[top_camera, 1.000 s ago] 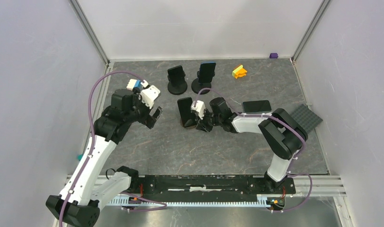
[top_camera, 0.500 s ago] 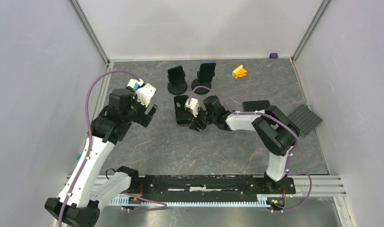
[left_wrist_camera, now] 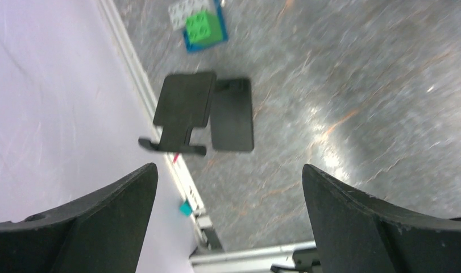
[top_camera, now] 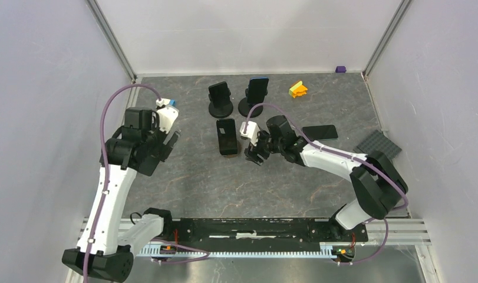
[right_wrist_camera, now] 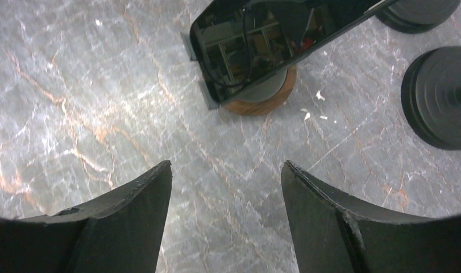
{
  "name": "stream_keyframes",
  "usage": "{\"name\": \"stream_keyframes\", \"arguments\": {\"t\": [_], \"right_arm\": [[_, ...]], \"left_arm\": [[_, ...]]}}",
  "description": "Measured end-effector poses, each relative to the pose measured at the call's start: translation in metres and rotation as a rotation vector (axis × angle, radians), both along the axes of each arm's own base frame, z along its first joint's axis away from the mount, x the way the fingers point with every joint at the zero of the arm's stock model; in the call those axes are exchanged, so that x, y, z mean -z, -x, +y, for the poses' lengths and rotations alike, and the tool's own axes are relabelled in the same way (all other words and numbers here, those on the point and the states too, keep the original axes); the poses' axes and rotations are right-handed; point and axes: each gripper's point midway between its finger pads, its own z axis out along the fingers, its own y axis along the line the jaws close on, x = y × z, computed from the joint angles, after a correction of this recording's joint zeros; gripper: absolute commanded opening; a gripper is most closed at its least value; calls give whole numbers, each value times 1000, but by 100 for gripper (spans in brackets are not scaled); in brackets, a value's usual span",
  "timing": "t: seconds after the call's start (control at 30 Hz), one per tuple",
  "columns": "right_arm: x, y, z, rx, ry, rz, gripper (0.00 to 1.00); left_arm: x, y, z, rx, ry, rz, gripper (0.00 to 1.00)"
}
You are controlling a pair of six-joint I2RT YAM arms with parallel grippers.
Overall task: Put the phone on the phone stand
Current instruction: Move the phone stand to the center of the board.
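While both claws hang clear of the task's things, the phone (top_camera: 227, 136) rests tilted on the phone stand, just left of the counter's (top_camera: 224, 188) centre in the top view. In the right wrist view the phone (right_wrist_camera: 262, 40) leans back on the phone stand's round wooden base (right_wrist_camera: 256, 101), its lower edge seated in the stand's lip.

The right claw (top_camera: 252, 152) sits at 3 o'clock of the phone, near it but apart. Its fingers (right_wrist_camera: 131, 216) are spread wide with only bare counter between them.

The left claw (top_camera: 172, 140) lies at 9 o'clock of the phone, well apart. It too is spread wide and holds nothing (left_wrist_camera: 229, 170); below it, by the wall rail, lie a black bracket-shaped piece (left_wrist_camera: 182, 111) and a flat black panel (left_wrist_camera: 233, 114) side by side, with a green, white and blue block cluster (left_wrist_camera: 200, 23) beyond.

At 12 o'clock of the phone stand two further phones, one on a black-based stand (top_camera: 220, 97), one blue-edged (top_camera: 257, 91). Another dark phone (top_camera: 319, 132) lies flat at 3 o'clock. A yellow-orange block (top_camera: 297, 89) lies at 1 o'clock.
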Motion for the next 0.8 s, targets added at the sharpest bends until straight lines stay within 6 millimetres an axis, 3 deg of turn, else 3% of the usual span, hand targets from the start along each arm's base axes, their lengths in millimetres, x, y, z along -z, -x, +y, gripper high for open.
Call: {"name": "stream_keyframes", "arguments": {"t": [0.2,0.4,0.8], "right_arm": [[12,17,-22,-26,92,12,76],[28,31,-34,-44,139,48,76],[37,38,-37,-74,134,106,76]], "left_arm": [[13,16,51,-140,-110,112,100],[30,22,95,-293,-69,198,100],[71,-7,108,-310,190,314,100]]}}
